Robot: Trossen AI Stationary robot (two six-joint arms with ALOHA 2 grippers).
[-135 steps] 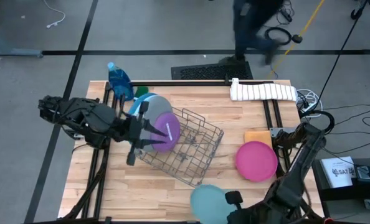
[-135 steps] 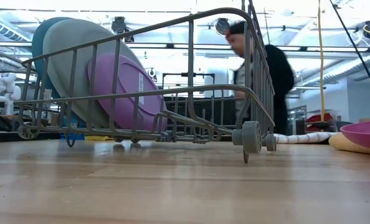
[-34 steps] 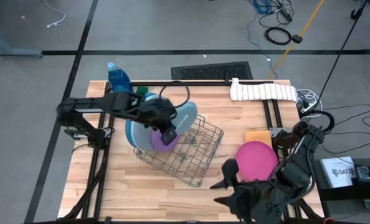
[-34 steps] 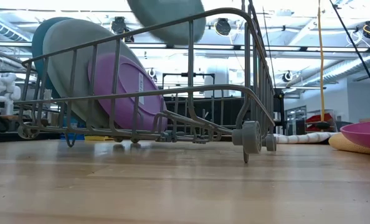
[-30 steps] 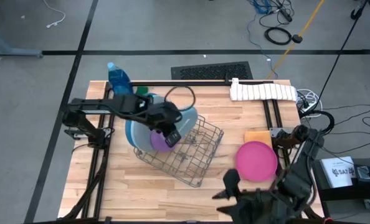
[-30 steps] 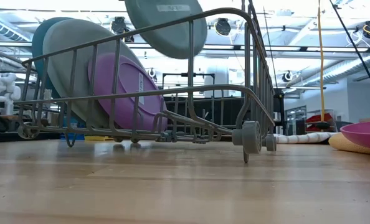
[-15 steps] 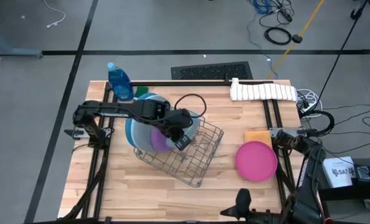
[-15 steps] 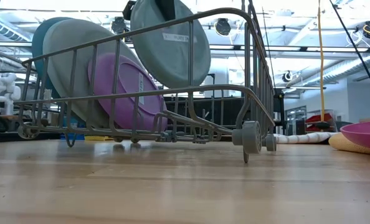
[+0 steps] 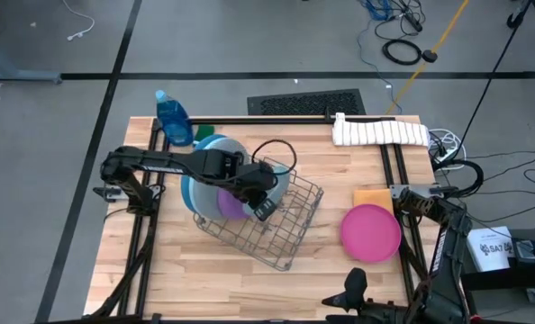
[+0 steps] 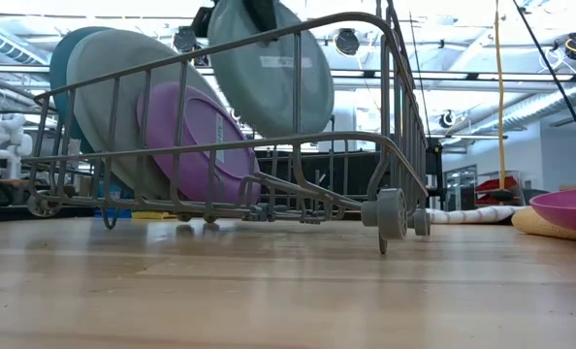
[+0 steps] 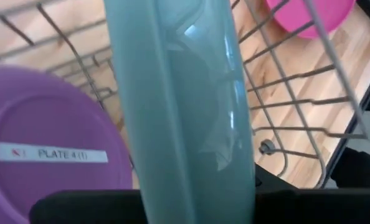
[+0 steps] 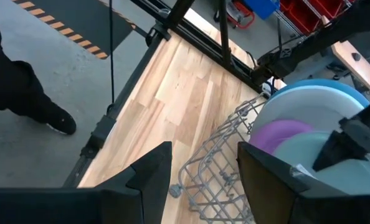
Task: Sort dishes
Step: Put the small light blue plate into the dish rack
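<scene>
teal plate going into the rack
left gripper (image 9: 260, 200) clamps the teal plate (image 10: 269, 68) upright, edge-down to slot beside the purple plate (image 10: 193, 141) in the wire rack (image 10: 385, 145); right gripper (image 12: 200, 171) part open, idle.

Left arm (image 9: 173, 165) showing black, jointed, boxy segments; black cable looping over wrist. Right gripper (image 12: 200, 171) showing broad matte-black fingers (image 12: 149, 174).

The right gripper (image 12: 200, 180), fingers apart, looks down on the wooden table (image 12: 185, 87), the wire rack (image 12: 225, 165), and upright plates: pale blue (image 12: 322, 99), purple (image 12: 278, 135), teal (image 12: 300, 152).
</scene>
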